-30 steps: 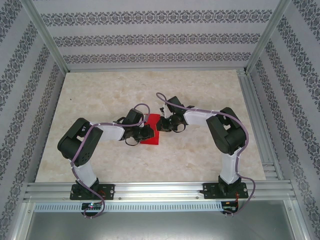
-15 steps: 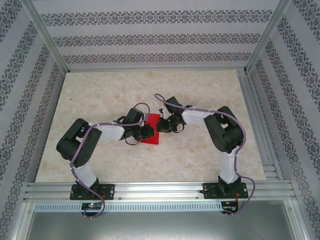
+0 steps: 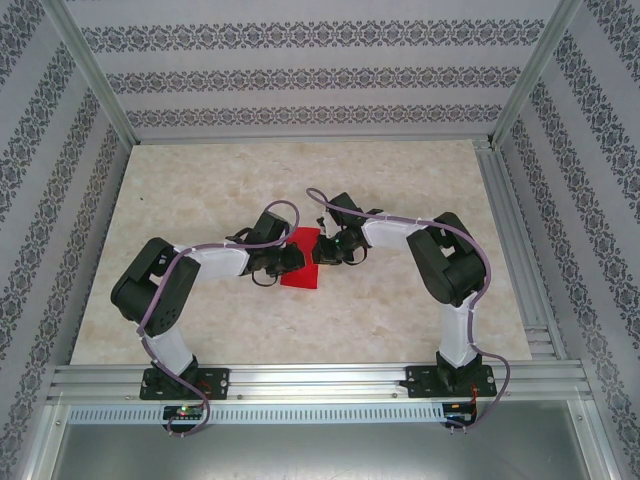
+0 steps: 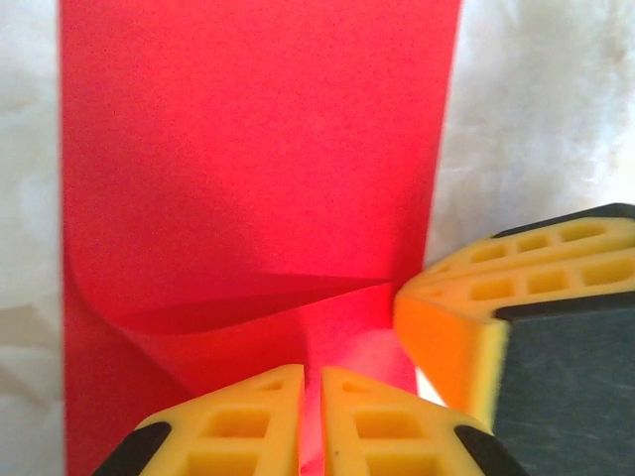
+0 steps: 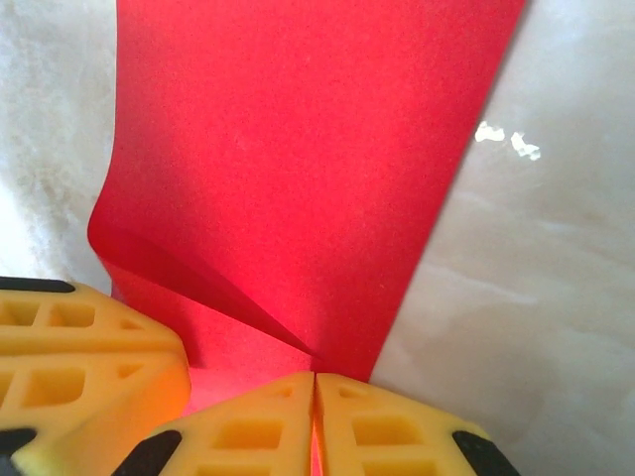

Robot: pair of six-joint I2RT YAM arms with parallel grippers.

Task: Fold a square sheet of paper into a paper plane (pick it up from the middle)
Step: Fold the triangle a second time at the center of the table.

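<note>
A red sheet of paper lies in the middle of the table, folded into a narrow rectangle. My left gripper comes at it from the left and my right gripper from the right, and they nearly meet over its far half. In the left wrist view my left gripper is nearly shut on a raised fold of the red paper, with the other arm's finger close at the right. In the right wrist view my right gripper pinches the paper where a flap lifts off the lower layer.
The marble-patterned tabletop spreads wide on every side of the paper. Aluminium rails run along the right edge and the near edge. Patterned walls close in the back and both sides.
The left gripper has crept slightly away from its base while the right one holds the paper. The paper's far edge has stayed in place.
</note>
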